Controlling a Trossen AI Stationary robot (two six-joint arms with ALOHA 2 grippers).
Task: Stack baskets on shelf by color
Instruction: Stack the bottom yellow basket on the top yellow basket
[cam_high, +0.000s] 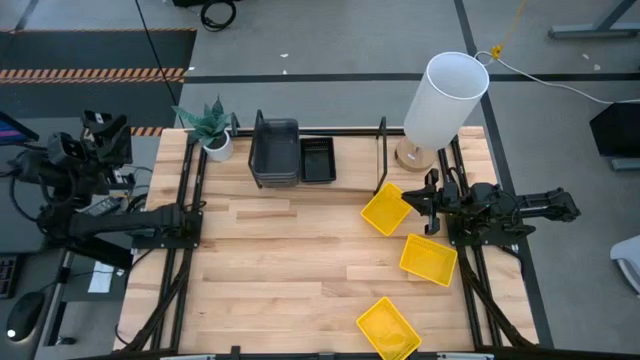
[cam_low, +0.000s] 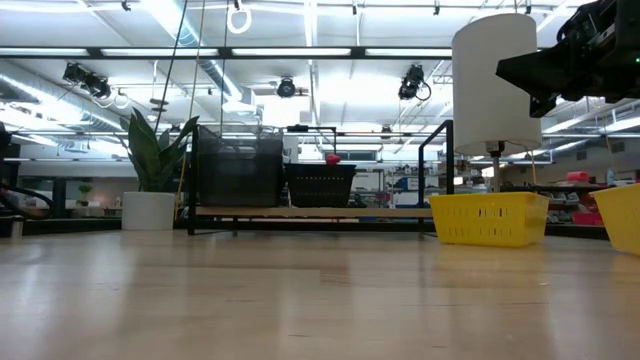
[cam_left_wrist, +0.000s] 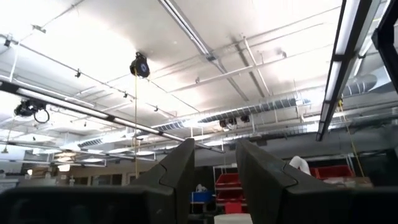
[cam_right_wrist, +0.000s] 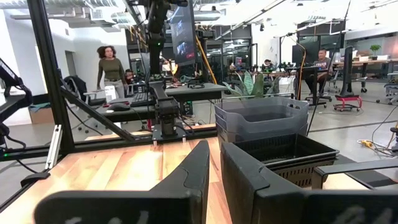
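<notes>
On the black wire shelf (cam_high: 383, 150) along the table's far edge sits a stack of dark grey baskets (cam_high: 274, 152) with a black mesh basket (cam_high: 318, 160) beside it; both also show in the right wrist view, grey baskets (cam_right_wrist: 261, 118) and mesh basket (cam_right_wrist: 289, 152). Three yellow baskets lie on the table's right half: one (cam_high: 385, 210) near the shelf, one (cam_high: 428, 258) nearer, one (cam_high: 388, 328) at the near edge. My right gripper (cam_high: 427, 205) hovers shut, raised above the table between the first two. My left gripper (cam_left_wrist: 214, 162) points up at the ceiling, open, holding nothing.
A tall white cylinder (cam_high: 445, 100) stands at the far right corner, close behind my right gripper. A potted plant (cam_high: 210, 128) stands at the far left corner. Bare wood (cam_high: 270, 260) spreads over the table's middle and left. A person (cam_right_wrist: 112, 68) stands in the room beyond.
</notes>
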